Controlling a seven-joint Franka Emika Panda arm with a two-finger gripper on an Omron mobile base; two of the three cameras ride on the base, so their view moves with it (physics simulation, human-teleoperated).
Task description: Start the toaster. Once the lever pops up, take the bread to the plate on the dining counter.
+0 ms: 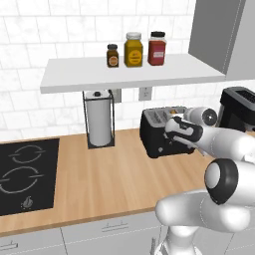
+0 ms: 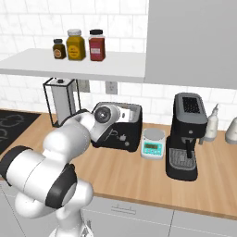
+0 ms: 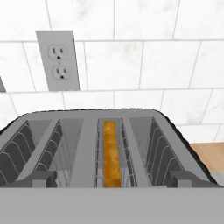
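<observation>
Deep in a middle slot of the toaster [image 3: 109,148] stands the bread [image 3: 111,159] on edge — ready for toasting — with the gripper [image 3: 112,183] poised just above, fingers spread and empty, likely approaching the lever, beside the coffee machine [image 2: 186,136].

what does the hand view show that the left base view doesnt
Hand view alone: the bread standing on edge in a middle slot of the toaster, the other slots empty, seen from close above.

Left base view alone: the cooktop, the paper towel roll, three jars on the shelf and the coffee machine.

Both: the toaster, the wall outlet behind it and the white tiles.
</observation>
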